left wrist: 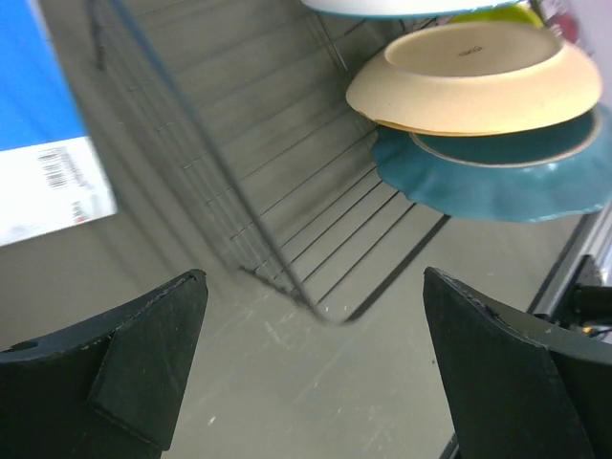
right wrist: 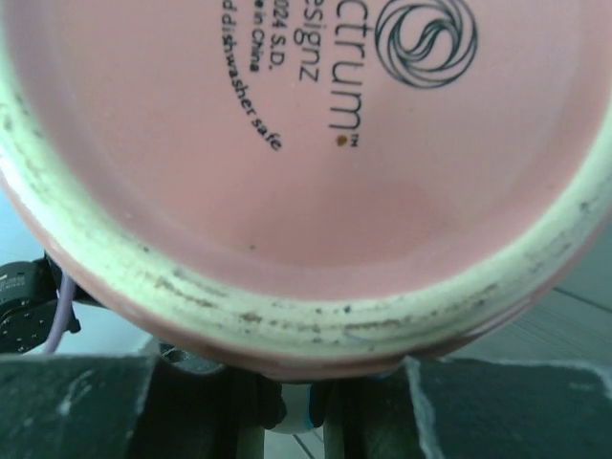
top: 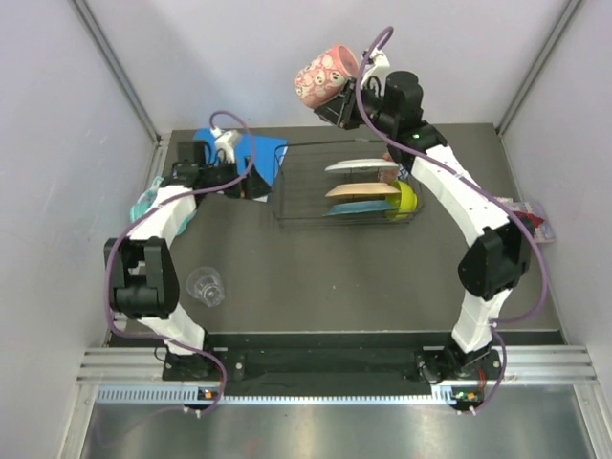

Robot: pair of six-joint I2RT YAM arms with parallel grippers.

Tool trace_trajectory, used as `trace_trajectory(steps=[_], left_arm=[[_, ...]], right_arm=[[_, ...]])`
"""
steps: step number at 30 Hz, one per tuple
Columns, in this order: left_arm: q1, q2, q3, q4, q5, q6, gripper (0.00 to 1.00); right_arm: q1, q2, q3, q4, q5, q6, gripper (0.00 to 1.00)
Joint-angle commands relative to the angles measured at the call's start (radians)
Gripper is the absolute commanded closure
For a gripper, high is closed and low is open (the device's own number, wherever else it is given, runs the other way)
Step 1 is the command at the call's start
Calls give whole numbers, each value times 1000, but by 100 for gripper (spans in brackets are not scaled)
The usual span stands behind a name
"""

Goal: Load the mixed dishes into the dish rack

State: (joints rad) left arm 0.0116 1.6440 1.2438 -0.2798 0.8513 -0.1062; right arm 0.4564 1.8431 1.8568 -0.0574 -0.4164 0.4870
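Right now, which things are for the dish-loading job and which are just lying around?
For the job: black thin-wire dish rack; white plate, peach plate, teal scalloped plate and lime bowl in it; pink patterned mug held up by the right gripper; clear glass, not yet loaded.
Just lying about: flat blue book; teal cat-ear headphones.

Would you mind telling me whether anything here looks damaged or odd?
The pink patterned mug in the right pincer has a pale foot ring flecked with dark scuffs; no cracks show.
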Motion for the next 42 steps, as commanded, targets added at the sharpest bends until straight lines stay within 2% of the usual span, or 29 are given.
trace_trajectory(steps=[1, 7, 10, 17, 23, 29, 30, 31, 33, 35, 41, 42], left_arm=[[-76, 61, 65, 117, -167, -55, 1], [-84, 178, 101, 185, -208, -133, 1], [-101, 197, 101, 238, -254, -107, 1], [-179, 266, 186, 191, -334, -37, 1], [-231, 238, 112, 148, -340, 82, 1], [-234, 220, 45, 125, -405, 100, 2], [-234, 217, 42, 123, -405, 129, 8], [-234, 215, 45, 104, -400, 131, 23], [-239, 214, 57, 76, -387, 146, 34], [-257, 205, 56, 36, -383, 172, 41], [-334, 142, 28, -41, -393, 266, 51], [-343, 119, 17, -53, -388, 276, 56]], right_arm=[[4, -191, -54, 24, 70, -146, 100], [-19, -269, -149, 21, 64, -151, 100], [-28, -292, -165, 25, 45, -146, 100], [-38, -321, -203, 22, 33, -143, 100], [-58, -354, -249, 27, 33, -137, 100], [-82, -366, -266, 27, 14, -131, 100], [-88, -367, -271, 27, 10, -127, 100], [-90, -369, -274, 25, 10, -123, 100], [-94, -370, -281, 27, 7, -123, 100], [-94, -372, -284, 28, 5, -122, 100], [-96, -372, -298, 28, -2, -123, 100], [-96, -374, -301, 27, -4, -122, 100]])
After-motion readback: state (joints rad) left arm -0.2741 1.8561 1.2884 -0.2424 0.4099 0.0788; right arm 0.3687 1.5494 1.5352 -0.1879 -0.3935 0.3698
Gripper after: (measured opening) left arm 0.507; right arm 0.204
